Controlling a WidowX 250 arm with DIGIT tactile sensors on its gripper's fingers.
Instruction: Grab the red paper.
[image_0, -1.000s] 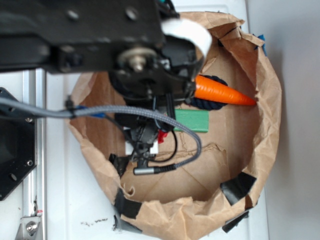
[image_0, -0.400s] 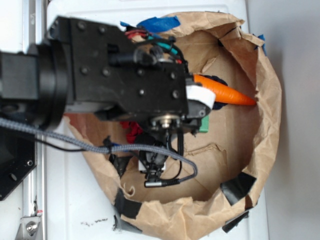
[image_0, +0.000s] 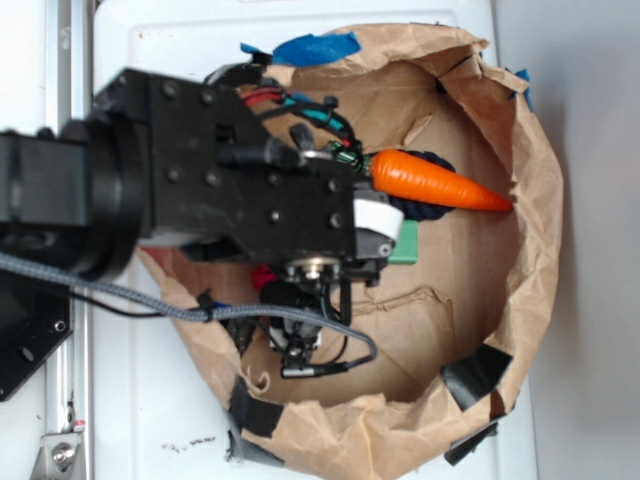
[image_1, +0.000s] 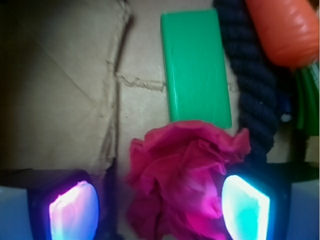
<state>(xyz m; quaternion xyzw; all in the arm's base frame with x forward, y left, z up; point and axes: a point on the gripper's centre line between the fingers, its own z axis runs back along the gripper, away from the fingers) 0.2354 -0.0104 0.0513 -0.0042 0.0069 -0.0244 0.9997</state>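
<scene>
My gripper (image_1: 159, 207) is standing wide open, its glowing fingers (image_1: 75, 210) straddling the red paper (image_1: 185, 175) without gripping it; the right pad is touching its folds. Beyond it the green block (image_1: 196, 67) is lying flat, a dark rope (image_1: 255, 75) beside it, then the orange carrot (image_1: 290, 30). I am reading no writing anywhere.

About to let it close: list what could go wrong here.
1. The red paper sits off-centre, against the right finger of the end effector; closing may pinch only a fold.
2. The green block touches the paper and the rope lies beside it; either might snag.
</scene>
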